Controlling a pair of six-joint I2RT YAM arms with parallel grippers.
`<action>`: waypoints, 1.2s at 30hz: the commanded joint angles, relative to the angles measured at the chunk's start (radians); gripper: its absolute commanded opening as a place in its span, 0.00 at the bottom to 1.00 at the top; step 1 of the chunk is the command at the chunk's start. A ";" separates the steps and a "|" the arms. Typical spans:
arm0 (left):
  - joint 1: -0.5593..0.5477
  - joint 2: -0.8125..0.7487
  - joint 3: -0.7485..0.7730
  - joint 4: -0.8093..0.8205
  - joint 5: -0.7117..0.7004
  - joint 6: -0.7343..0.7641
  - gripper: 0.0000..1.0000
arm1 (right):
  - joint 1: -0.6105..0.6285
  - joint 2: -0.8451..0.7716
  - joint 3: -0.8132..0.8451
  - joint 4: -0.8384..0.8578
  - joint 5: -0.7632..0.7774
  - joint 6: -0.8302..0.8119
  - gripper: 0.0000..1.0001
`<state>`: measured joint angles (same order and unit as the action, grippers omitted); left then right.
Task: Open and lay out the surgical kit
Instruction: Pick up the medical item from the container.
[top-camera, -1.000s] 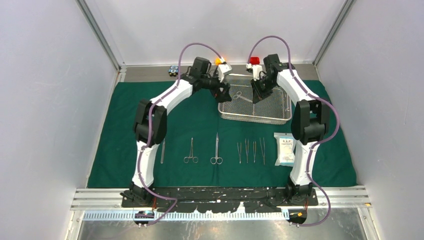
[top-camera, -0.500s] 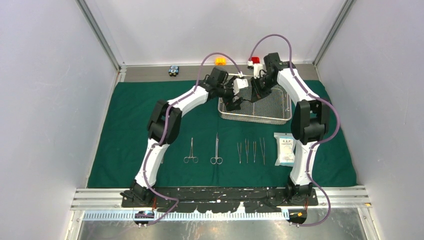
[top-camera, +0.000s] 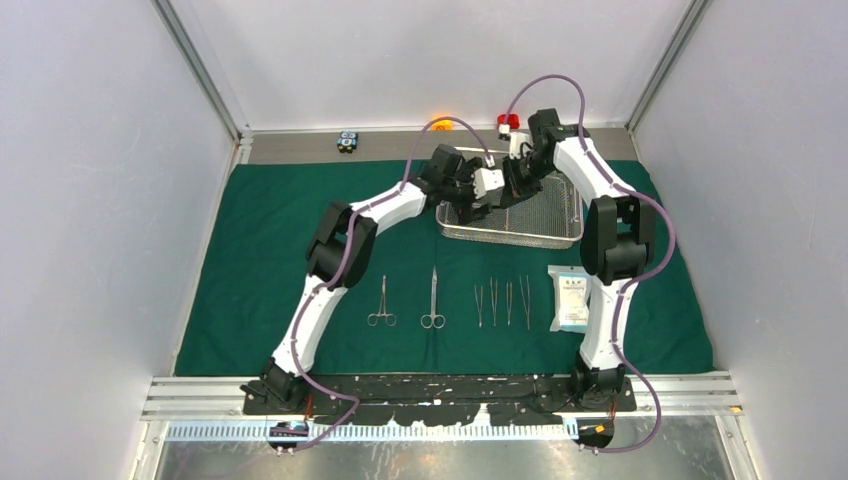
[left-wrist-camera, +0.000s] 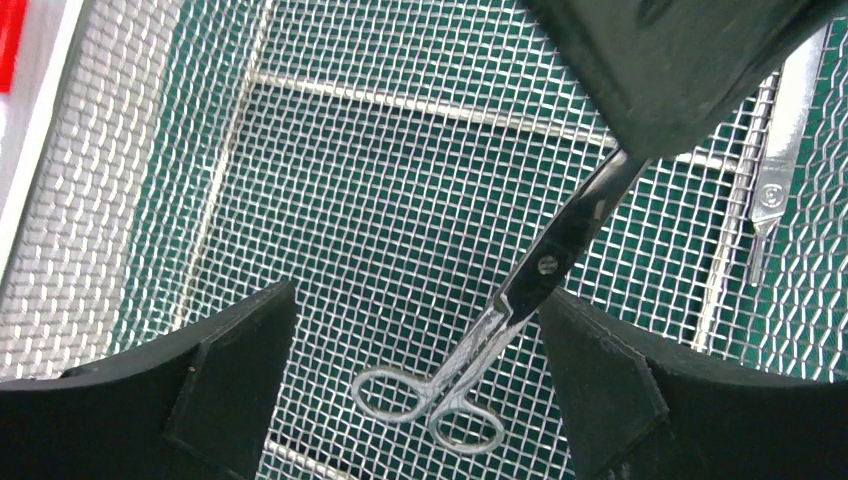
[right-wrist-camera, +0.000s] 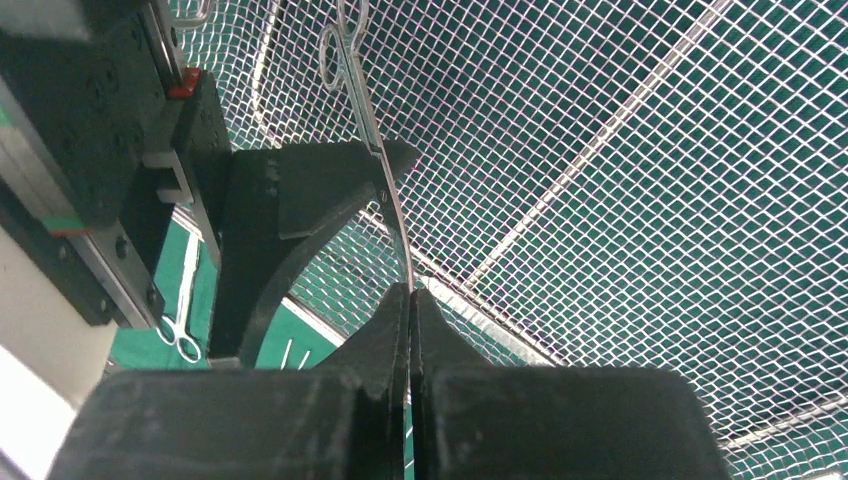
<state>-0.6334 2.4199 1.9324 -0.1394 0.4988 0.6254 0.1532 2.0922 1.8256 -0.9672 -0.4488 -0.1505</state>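
Observation:
The silver wire-mesh tray (top-camera: 510, 238) sits at the back right of the dark green cloth (top-camera: 250, 250). My right gripper (top-camera: 516, 186) is shut on the blade end of a pair of steel scissors (right-wrist-camera: 375, 130) and holds it tilted over the tray mesh (right-wrist-camera: 650, 200). In the left wrist view the scissors (left-wrist-camera: 520, 300) hang with their finger rings between the fingers of my open left gripper (left-wrist-camera: 417, 370), not touching them. Forceps (top-camera: 381, 302), scissors (top-camera: 433, 298), tweezers (top-camera: 501, 302) and the white-blue packet (top-camera: 570, 297) lie in a row on the cloth.
A red block (top-camera: 508, 122), an orange block (top-camera: 441, 125) and a black-blue block (top-camera: 347, 141) sit on the strip behind the cloth. Both arms crowd the tray's left end. A slim steel instrument (left-wrist-camera: 780, 170) lies by the tray rim.
My left arm has swung right from the tray's left edge to over the tray, bringing its open gripper round the scissors' rings. The right gripper has stayed shut on the scissors.

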 joint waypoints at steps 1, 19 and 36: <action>-0.018 0.011 0.016 0.096 -0.014 0.050 0.93 | -0.005 -0.001 0.044 0.001 -0.021 0.028 0.00; -0.028 0.023 0.027 0.061 0.002 0.137 0.60 | -0.012 0.016 0.059 0.001 -0.010 0.034 0.00; -0.031 0.012 0.054 0.022 -0.025 0.158 0.00 | -0.059 -0.033 0.072 0.000 0.002 0.064 0.07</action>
<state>-0.6670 2.4443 1.9430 -0.1398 0.4999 0.7944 0.1146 2.1086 1.8648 -0.9352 -0.4454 -0.1062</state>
